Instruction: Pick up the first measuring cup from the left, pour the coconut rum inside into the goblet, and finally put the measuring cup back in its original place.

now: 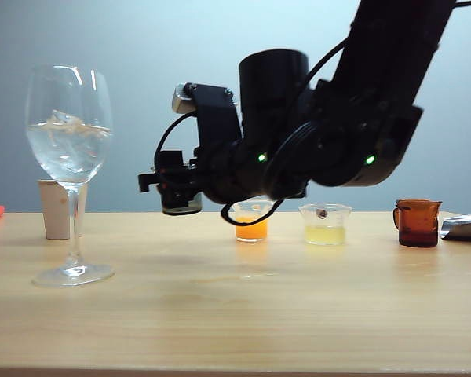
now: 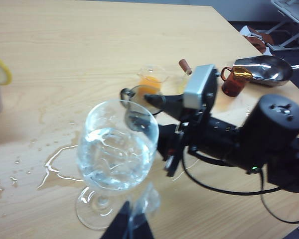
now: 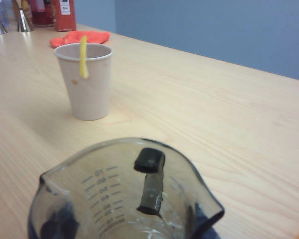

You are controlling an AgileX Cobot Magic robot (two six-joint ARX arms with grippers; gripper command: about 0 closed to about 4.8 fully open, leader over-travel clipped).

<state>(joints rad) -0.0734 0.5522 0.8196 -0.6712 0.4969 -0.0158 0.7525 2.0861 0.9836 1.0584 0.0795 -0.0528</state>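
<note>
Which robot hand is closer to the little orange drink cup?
Right. The right gripper hangs just beside the orange drink cup, holding the measuring cup. The left gripper sits farther off, by the goblet.

Glossy black right arm [image 1: 330, 133] with looping black cables and green indicator lights.

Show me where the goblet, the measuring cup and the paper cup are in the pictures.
goblet [image 1: 69, 141]: exterior view, on the bowl.
measuring cup [image 3: 104, 191]: right wrist view, on the inner wall by the scale marks.
paper cup [image 3: 89, 94]: right wrist view, on the side wall.
</note>
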